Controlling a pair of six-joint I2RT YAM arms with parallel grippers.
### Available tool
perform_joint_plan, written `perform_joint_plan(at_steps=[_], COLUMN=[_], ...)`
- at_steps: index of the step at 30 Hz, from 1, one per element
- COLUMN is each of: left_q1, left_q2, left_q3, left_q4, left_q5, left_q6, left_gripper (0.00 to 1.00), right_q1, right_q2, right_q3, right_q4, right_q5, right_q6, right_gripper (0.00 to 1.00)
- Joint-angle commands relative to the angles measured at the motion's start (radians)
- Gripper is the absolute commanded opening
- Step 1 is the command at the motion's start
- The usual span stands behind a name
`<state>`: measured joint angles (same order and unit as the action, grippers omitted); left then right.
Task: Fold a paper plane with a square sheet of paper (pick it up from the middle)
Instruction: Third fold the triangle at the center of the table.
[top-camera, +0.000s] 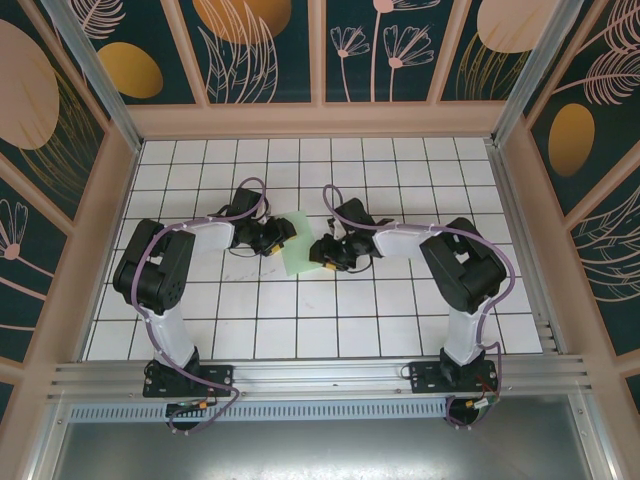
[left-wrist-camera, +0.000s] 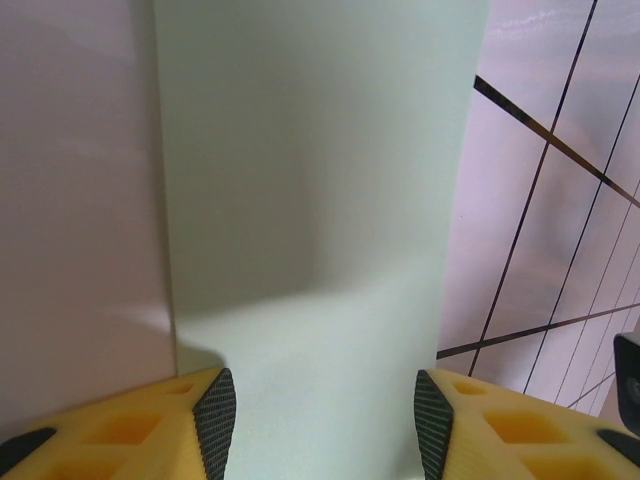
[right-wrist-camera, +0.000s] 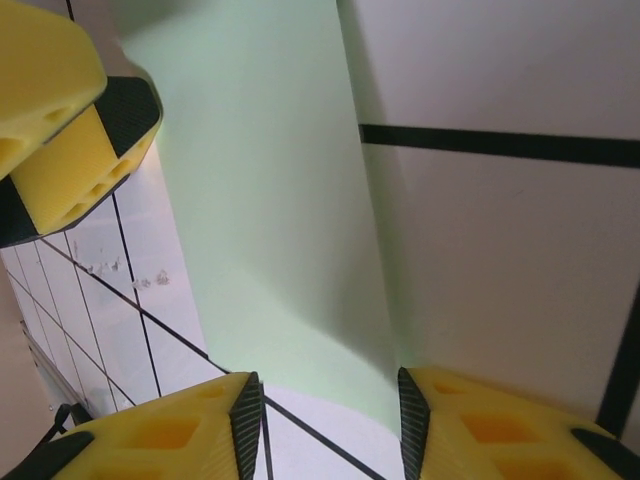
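Left claw (left-wrist-camera: 320, 432) stands open from where I sit, its black ribbed pads (left-wrist-camera: 216, 420) apart, with the sheet of paper (left-wrist-camera: 310, 200) lying flat between them and reaching nearly from pad to pad. My right claw (right-wrist-camera: 325, 420) is also parted, bare desk and a dark grid line showing in the gap, and the sheet's near end runs up against one pad. From overhead, the sheet sits in the middle of the desk (top-camera: 400, 330), well apart from every edge, and both claws close on it from opposite sides. They are the only things crowding it, and one yellow finger of the left claw pokes into the right wrist view just beside the paper. Lilac cables (top-camera: 250, 185) loop above each forearm. Open tiles lie all round, out to the patterned wall panels (top-camera: 260, 50) and the metal rail (top-camera: 320, 375) at the near edge. The paper is thin, matte and pale mint; it reads as a long strip, one long side curling up slightly. The desk is glossy white tile.
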<state>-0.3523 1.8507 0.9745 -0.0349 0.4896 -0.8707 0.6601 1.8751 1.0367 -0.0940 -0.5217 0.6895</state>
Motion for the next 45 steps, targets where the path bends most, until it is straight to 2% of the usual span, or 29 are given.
perform_joint_plan(at_steps=[1,13,23,30,39,45], left_q1=[0.000,0.000,-0.001,0.000,0.000,-0.001], left_q2=[0.013,0.005,-0.028,-0.068,-0.037,0.005], left_q3=[0.004,-0.022,-0.015,-0.013,-0.025,-0.007], left_q4=[-0.030,-0.025,0.018,0.050,0.075,0.036], left_q5=[-0.013,-0.012,0.038,0.082,0.101,0.085], left_q6=[0.019,0.024,0.035,0.060,0.081,0.104], left_gripper=[0.53,0.53,0.52,0.51,0.38,0.32], right_q1=[0.008,-0.008,-0.019,-0.020,-0.021,-0.018], right_q2=[-0.007,-0.078,-0.058,-0.067,-0.152,-0.123], right_q3=[-0.002,-0.072,-0.070,-0.076,-0.115,-0.076], right_q4=[0.009,0.080,0.112,0.102,-0.017,-0.014], right_q5=[-0.020,0.028,0.040,0.038,0.055,0.043], right_q6=[0.009,0.127,0.175,0.184,0.176,0.194], right_gripper=[0.41,0.30,0.20,0.04,0.01,0.01])
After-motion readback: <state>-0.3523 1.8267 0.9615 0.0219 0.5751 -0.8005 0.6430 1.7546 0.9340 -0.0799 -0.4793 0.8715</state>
